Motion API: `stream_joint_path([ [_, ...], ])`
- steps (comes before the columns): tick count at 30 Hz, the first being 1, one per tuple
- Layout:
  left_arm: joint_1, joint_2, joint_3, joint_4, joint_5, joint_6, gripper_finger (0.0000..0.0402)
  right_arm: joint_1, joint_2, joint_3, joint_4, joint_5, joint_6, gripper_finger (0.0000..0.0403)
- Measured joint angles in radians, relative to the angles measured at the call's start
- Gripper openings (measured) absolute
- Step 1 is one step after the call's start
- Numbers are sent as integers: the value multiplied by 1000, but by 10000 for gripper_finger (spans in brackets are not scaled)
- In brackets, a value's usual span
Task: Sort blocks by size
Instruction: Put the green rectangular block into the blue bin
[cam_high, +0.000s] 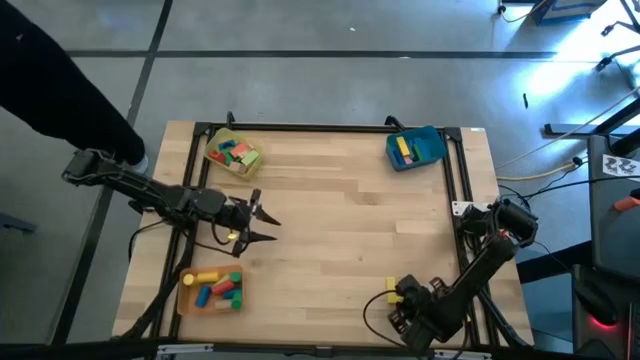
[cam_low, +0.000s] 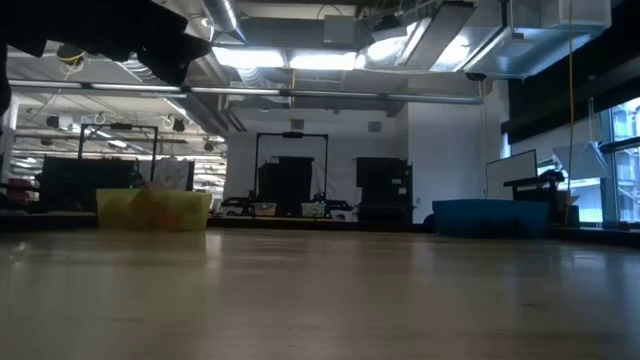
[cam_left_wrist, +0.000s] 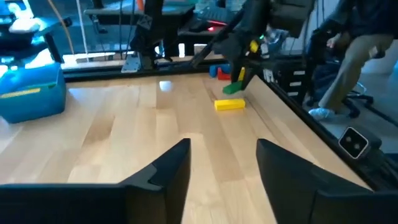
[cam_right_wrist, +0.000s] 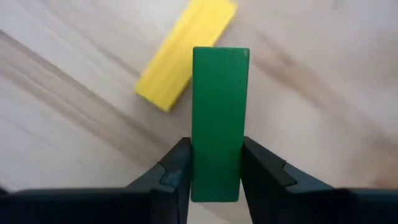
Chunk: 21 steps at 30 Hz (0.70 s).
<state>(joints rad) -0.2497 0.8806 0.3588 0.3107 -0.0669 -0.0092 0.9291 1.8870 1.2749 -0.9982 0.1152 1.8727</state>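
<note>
Fingers (cam_right_wrist: 180, 177) of the right gripper (cam_right_wrist: 216, 177) are pressed against both long sides of a green rectangular wooden bar (cam_right_wrist: 219, 118), which is clamped between them and stands out forward over the pale wooden table (cam_right_wrist: 323, 112). Just beyond the bar, a yellow rectangular block (cam_right_wrist: 185, 55) lies flat on the table at a slant, one corner hidden behind the green bar; whether the two touch cannot be told. In the high view this gripper is seen at the near right corner of the table, with the yellow block just beside it. At the near left corner an orange plastic tray (cam_high: 186, 297) holds several blocks (cam_high: 221, 288) in yellow, red, blue and green. Farther along the left side, the left gripper (cam_high: 262, 224) is held above bare table, its two dark fingers spread apart with nothing between them; in its wrist view the gap between the fingers shows only wood. At the far left corner a yellow plastic tray (cam_high: 216, 140) carries small blocks (cam_high: 235, 155) in green, pink and yellow. At the far right corner a blue plastic tray (cam_high: 434, 150) contains a yellow bar (cam_high: 402, 148). Beyond the table's left edge, a person's dark trouser leg is visible over the grey floor.
</note>
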Motion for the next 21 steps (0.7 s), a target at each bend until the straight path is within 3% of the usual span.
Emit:
stream_joint_path([
  [3,17,0,0,1,0,-49,201,0,0,61,-82,80,-1,109],
  [7,23,0,0,16,-1,-156,243,-2,-1,105,-99,290,-52,109],
  [13,22,36,0,78,-1,-242,260,-70,-2,102,-18,572,-201,109],
  [21,21,174,0,213,1,-174,260,-199,-2,85,252,696,-587,112],
])
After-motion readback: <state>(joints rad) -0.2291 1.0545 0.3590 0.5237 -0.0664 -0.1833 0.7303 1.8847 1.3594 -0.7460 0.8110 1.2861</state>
